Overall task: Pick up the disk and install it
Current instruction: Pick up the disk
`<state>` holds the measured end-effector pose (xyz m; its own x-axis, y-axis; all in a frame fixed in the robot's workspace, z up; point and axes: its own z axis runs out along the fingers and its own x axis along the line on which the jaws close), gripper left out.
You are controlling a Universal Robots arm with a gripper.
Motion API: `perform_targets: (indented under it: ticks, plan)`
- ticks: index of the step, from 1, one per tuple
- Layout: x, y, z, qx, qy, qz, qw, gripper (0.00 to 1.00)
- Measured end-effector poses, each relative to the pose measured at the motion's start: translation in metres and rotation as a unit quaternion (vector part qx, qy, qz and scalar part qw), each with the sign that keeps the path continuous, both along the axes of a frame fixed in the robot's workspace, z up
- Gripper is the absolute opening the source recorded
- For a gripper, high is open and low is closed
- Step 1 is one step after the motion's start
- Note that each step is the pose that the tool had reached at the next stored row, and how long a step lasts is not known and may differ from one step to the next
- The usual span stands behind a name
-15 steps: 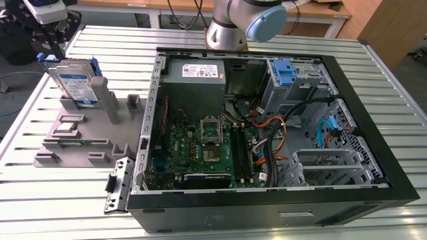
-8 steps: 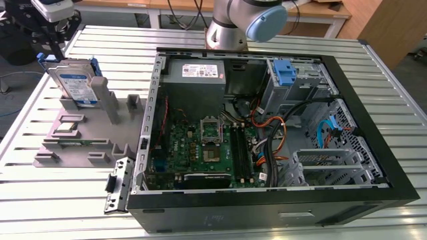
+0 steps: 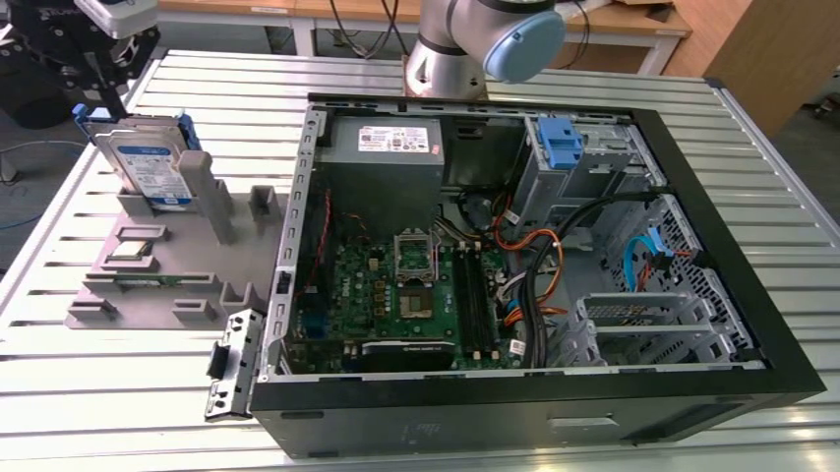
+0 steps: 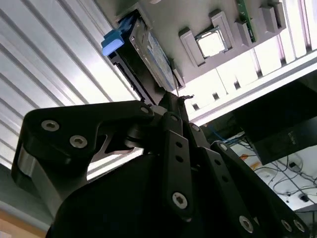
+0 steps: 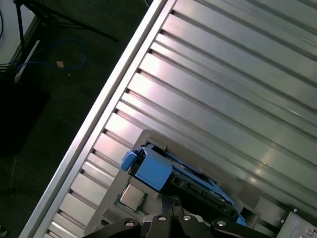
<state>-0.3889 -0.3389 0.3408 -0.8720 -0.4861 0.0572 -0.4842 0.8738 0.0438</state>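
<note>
1. The slatted metal table carries everything in the exterior view.
2. An open black computer case lies on its side, reaching from the middle of the exterior view out to 3 o'clock. Its motherboard faces up.
3. The arm rises at 12 o'clock, just behind the case.
4. A grey fixture sits on the table at 9 o'clock from the case, just beside its wall.
5. The grey power-supply box sits inside the case, toward 11 o'clock of its interior.
6. The disk stands upright on edge in a slot of the fixture, at 10 o'clock in the exterior view. Its blue-and-white label faces the camera, with blue rails on both sides. It also shows in both wrist views.
7. The gripper hangs at 11 o'clock from the disk, just above its upper edge. The jaws stand narrow with nothing between them, as both wrist views show. Whether it touches the disk cannot be told.
8. A processor chip lies flat on the fixture at 6 o'clock from the disk.
</note>
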Motion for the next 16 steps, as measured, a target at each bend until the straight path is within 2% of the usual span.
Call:
perform_targets:
  ticks: [4, 8, 13, 16]
  plan:
    - [0.0, 0.0, -0.0001, 0.0, 0.0, 0.037, 0.9993, 0.1]
    - [0.0, 0.0, -0.0003, 0.0, 0.0, 0.073, 0.9974, 0.1]
    - [0.0, 0.0, -0.0004, 0.0, -0.0001, 0.116, 0.9932, 0.1]
    - [0.0, 0.0, -0.0005, 0.0, -0.0002, 0.143, 0.9898, 0.1]
